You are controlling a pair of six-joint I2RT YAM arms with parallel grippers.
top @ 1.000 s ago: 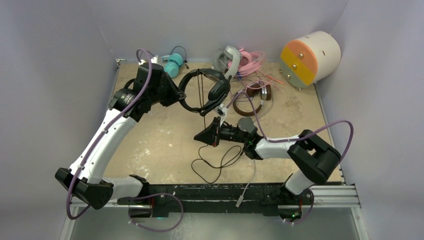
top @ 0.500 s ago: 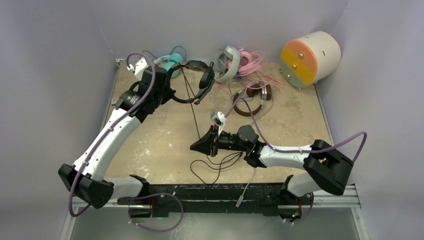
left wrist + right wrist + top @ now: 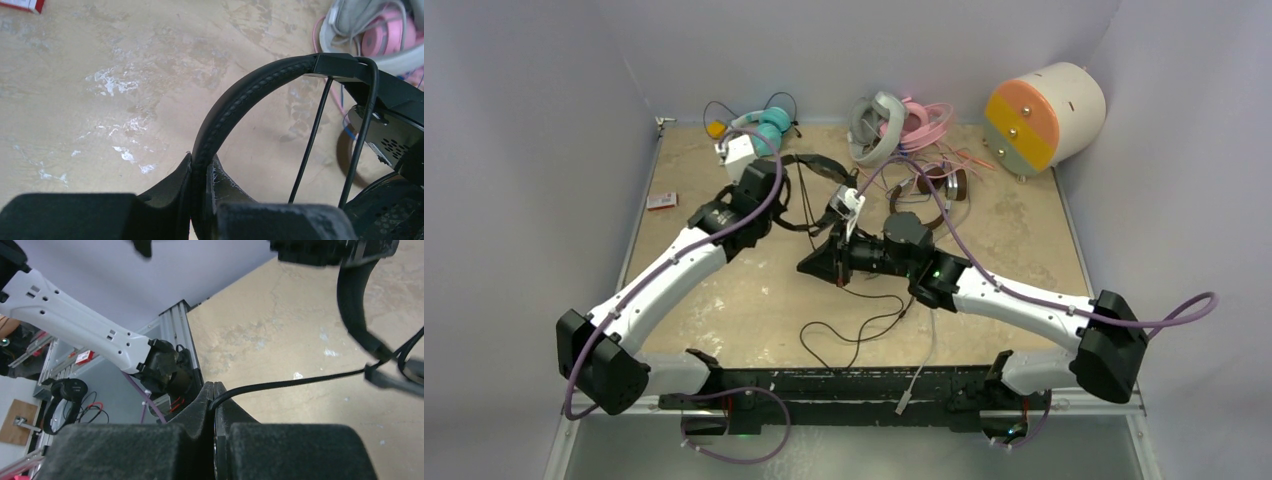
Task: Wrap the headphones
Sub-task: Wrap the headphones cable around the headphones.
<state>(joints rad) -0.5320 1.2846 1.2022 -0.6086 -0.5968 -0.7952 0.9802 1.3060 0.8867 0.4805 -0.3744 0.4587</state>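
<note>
Sandy tabletop [image 3: 1024, 250] between grey walls: the left gripper [image 3: 200, 172] is clamped on the padded band of the black headphones [image 3: 235, 95], which now sit lower, over mid-table, away from the teal pair [image 3: 769, 122] at the back. The right gripper [image 3: 214, 390], pinched tight on the thin black cable [image 3: 300, 377], has risen a little, just beside them.

the black headphones [image 3: 226, 116] are shown with a stitched band, and their cable [image 3: 300, 380] is black too. a teal-and-white pair [image 3: 766, 124] is seen at eleven o'clock, a grey-white pair [image 3: 871, 135] at twelve, a pink pair [image 3: 921, 118] at one, a brown-and-silver pair [image 3: 952, 181] at two. the table [image 3: 1024, 240] is mottled beige, scuffed white.
</note>
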